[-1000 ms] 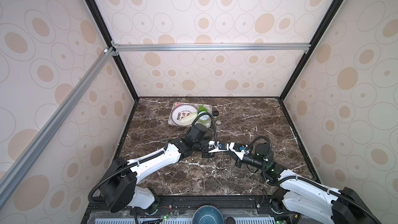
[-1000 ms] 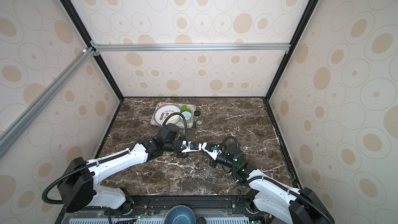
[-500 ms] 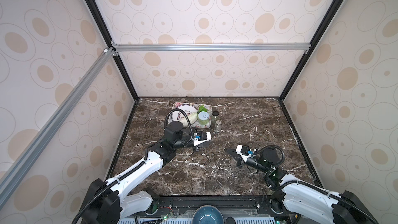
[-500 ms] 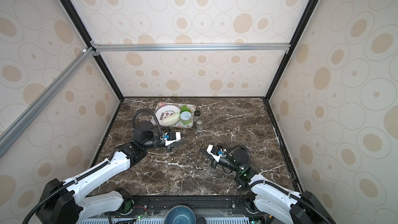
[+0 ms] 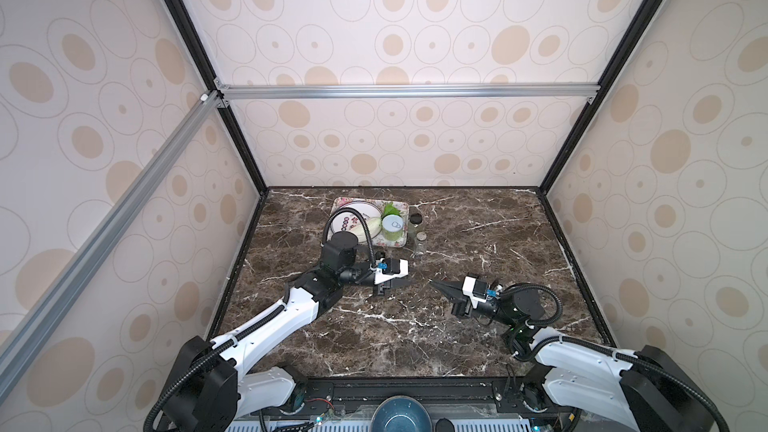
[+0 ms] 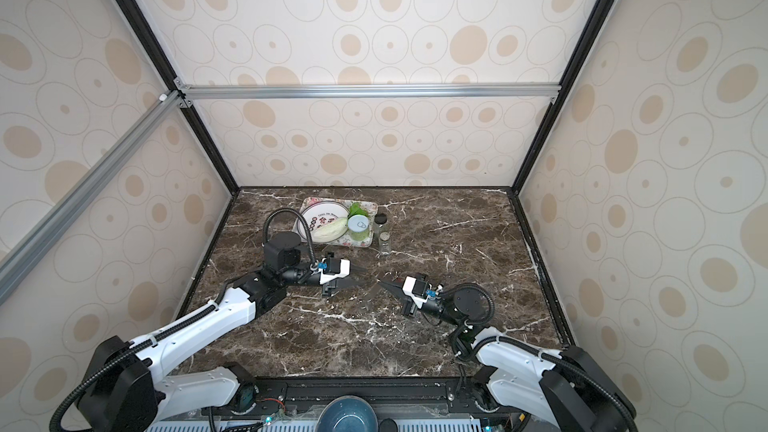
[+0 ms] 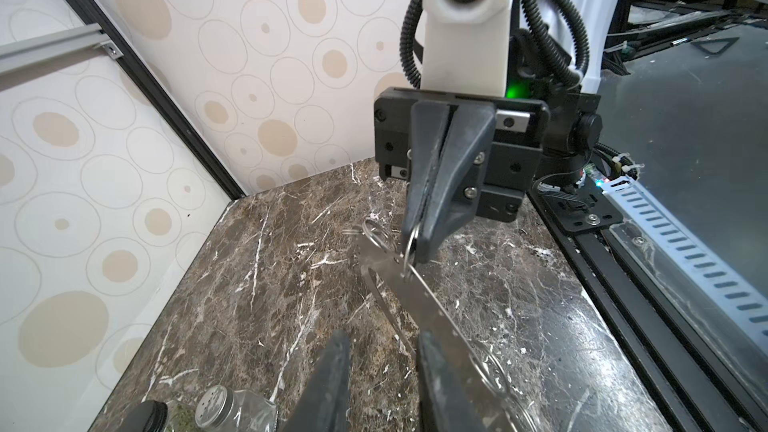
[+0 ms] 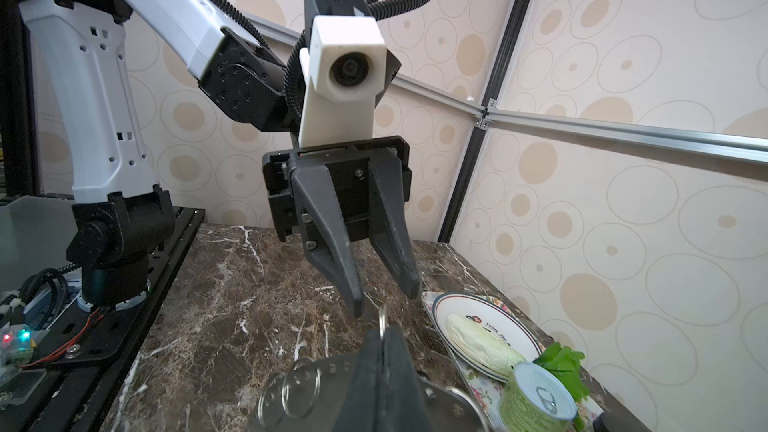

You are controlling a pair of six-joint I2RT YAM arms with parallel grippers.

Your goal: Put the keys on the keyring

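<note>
Left wrist view: the right gripper (image 7: 419,251) has its jaws pressed together on the thin wire keyring (image 7: 410,243), held above the table (image 7: 257,284). A flat metal key (image 7: 419,305) hangs from the keyring and slants down toward the left gripper's fingers (image 7: 328,384). These stand apart with nothing between them. 2 small rings (image 7: 374,231) show beside the key; whether they are linked to it I cannot tell. In the right wrist view the left gripper (image 8: 385,301) faces the keyring, near it but not touching. In both top views the 2 grippers point at each other mid-table, apart.
</note>
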